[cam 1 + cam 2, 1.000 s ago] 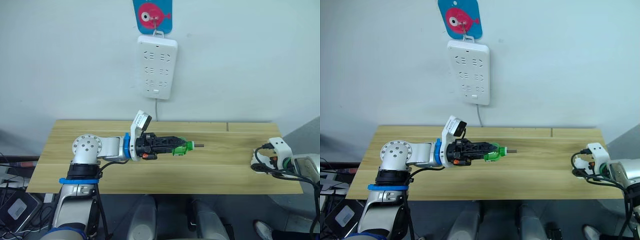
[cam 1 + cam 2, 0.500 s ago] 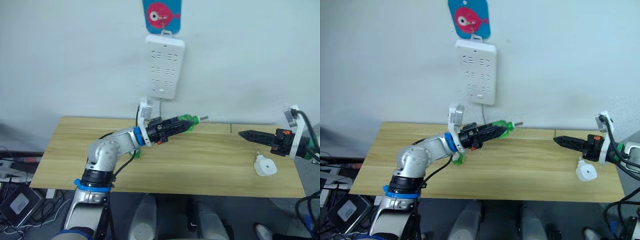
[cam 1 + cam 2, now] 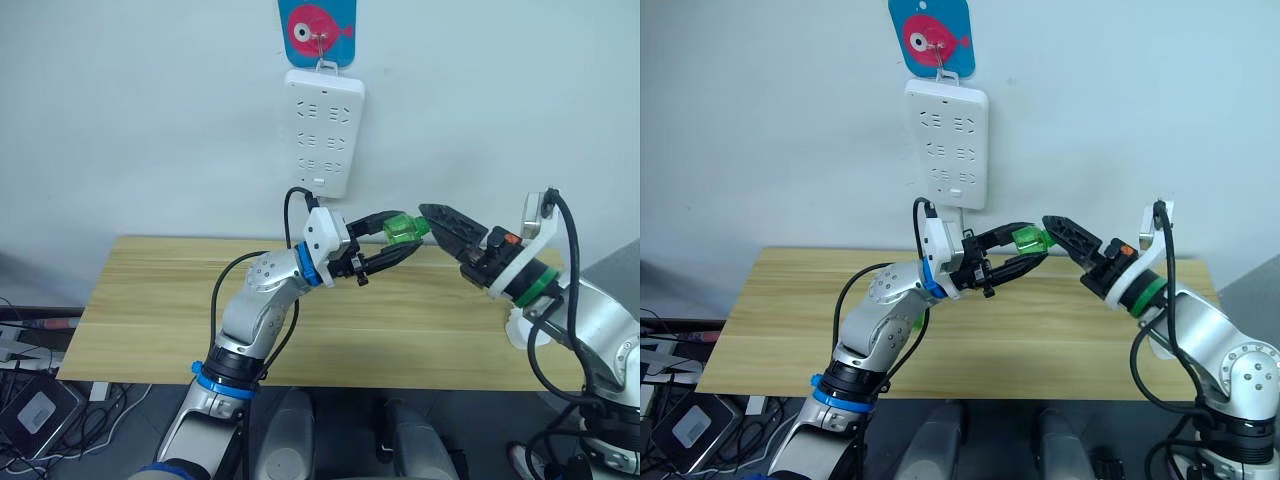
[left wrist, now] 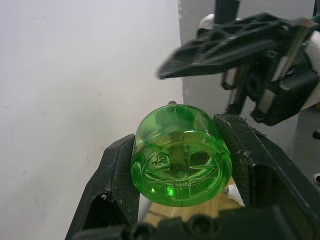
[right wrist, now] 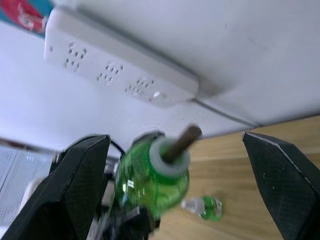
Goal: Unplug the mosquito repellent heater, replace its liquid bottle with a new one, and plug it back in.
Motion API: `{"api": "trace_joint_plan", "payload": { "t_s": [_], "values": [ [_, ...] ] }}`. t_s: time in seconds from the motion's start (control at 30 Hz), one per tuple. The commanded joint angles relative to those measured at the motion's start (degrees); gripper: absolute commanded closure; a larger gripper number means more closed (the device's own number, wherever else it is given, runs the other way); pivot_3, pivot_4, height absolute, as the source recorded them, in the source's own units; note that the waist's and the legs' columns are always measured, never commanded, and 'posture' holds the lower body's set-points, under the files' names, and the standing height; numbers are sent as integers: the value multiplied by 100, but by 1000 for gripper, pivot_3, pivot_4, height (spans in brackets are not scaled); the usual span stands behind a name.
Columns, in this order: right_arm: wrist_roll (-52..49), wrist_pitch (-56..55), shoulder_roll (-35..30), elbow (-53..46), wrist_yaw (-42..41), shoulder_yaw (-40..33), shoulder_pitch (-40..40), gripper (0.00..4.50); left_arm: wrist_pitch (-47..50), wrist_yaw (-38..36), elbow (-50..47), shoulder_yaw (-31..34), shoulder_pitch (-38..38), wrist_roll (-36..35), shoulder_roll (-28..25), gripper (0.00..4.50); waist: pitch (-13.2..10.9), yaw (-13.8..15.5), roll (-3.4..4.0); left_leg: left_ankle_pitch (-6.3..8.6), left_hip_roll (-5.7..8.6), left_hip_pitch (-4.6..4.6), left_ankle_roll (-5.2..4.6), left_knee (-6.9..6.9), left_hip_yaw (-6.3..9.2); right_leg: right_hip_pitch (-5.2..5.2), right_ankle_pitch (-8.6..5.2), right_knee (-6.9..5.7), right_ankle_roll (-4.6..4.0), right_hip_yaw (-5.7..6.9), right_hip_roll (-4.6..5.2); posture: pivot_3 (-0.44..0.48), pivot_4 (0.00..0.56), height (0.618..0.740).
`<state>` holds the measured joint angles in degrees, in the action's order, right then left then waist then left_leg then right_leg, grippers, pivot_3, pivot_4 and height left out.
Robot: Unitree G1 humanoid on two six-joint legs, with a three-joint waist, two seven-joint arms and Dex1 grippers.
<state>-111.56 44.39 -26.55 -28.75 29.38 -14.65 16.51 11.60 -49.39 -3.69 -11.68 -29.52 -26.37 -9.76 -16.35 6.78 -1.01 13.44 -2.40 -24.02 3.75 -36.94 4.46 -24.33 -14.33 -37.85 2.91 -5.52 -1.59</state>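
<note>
Overhead, the left end effector (image 3: 395, 243) clamps a green bottle (image 3: 403, 229); the heater (image 3: 524, 330) lies unplugged by the surface's right edge. Wrist views: the right end effector (image 5: 177, 172) gapes wide and empty, so fitting and replugging remain.

The bottle (image 4: 180, 155) is clear green glossy plastic with a matt brown wick (image 5: 181, 139) in a white collar. Both pincers, left (image 3: 400, 242) and right (image 5: 175, 165), are matt black plastic. The table (image 3: 160, 300) is smooth pale wood grain; the power strip (image 3: 323, 130) is smooth white plastic.
</note>
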Motion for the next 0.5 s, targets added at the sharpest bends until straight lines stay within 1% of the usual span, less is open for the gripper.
{"api": "trace_joint_plan", "payload": {
  "t_s": [0.03, 0.17, 0.2, 0.23, 0.27, 0.37, 0.43, 0.5],
  "values": [
    [-144, -479, 92, -361, 338, 154, 89, 84, -66, -62, -324, -35, 29, -36, 51, 2243, 0, -10, 0, 0, 0, 0, 0, 2, 1, 0, 0, 0, -1, 1, 0, 251, 281, 740],
    [-144, -715, 183, -533, 435, 352, 46, 84, -84, -81, -327, -73, 60, -7, 65, 2243, 0, -55, 0, 0, -1, 0, 0, 4, 2, -1, -1, 0, -7, 2, 0, 250, 282, 740],
    [-144, -761, 212, -583, 447, 386, 10, 437, -84, -76, -331, -76, 53, -7, 76, 2243, 0, -67, 0, 0, -2, 0, 0, 4, 2, -1, -1, 0, -7, 2, 0, 250, 282, 740],
    [-144, -805, 243, -633, 452, 414, -22, 626, -73, -64, -337, -74, 47, -12, 87, 2243, 0, -74, 0, 0, -4, 0, 0, 4, 3, -1, -2, -1, -8, 3, -1, 250, 282, 740],
    [-144, -834, 255, -676, 450, 434, -51, 962, -81, -60, -339, -78, 45, -4, 93, 2243, 0, -76, 1, 0, -4, 0, 0, 4, 4, -1, -3, -2, -8, 4, -2, 250, 282, 740],
    [-144, -905, 288, -769, 429, 497, -98, 1999, -97, -52, -342, -84, 53, 19, 116, 2243, 0, -83, 1, 0, -5, 1, 0, 4, 4, -2, -4, -4, -9, 4, -3, 250, 282, 740],
    [-144, -924, 304, -817, 386, 545, -118, 2818, -93, -38, -374, -100, 64, 26, 137, 2243, 0, -84, 1, 0, -5, 1, 0, 3, 4, -2, -5, -4, -9, 3, -3, 250, 282, 740],
    [-144, -930, 288, -868, 332, 596, -181, 3504, -92, -22, -395, -115, 78, 37, 153, 2243, 0, -87, 1, 0, -5, 1, 0, 3, 4, -2, -5, -3, -9, 3, -3, 250, 282, 740]
  ]
}}
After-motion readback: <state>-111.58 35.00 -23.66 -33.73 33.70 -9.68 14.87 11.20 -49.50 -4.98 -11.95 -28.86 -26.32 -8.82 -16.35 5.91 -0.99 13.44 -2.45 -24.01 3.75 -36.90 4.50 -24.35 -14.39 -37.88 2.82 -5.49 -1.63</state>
